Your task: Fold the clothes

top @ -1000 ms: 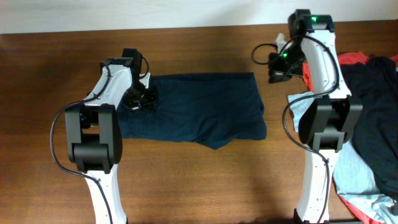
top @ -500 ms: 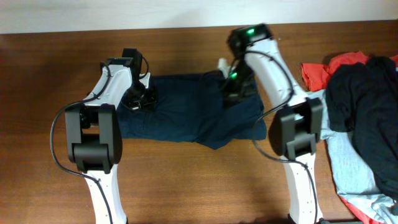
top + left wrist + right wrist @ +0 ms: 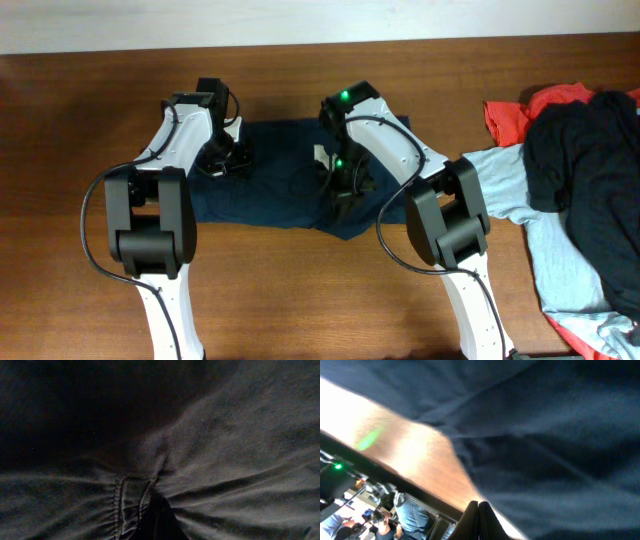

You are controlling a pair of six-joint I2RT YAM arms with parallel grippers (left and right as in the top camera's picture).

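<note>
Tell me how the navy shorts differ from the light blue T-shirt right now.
Colour: the navy shorts are dark, the light blue T-shirt pale. Place: the shorts lie mid-table; the T-shirt lies at the right edge. Cover: the shorts have no other garment on them; a dark garment overlaps the T-shirt. Both rest on the wooden table.

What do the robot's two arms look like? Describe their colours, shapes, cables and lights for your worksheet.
Both the left arm and right arm have white rounded links joined by black boxy joint housings. Black cables loop alongside each. Green lights glow on the right arm.
</note>
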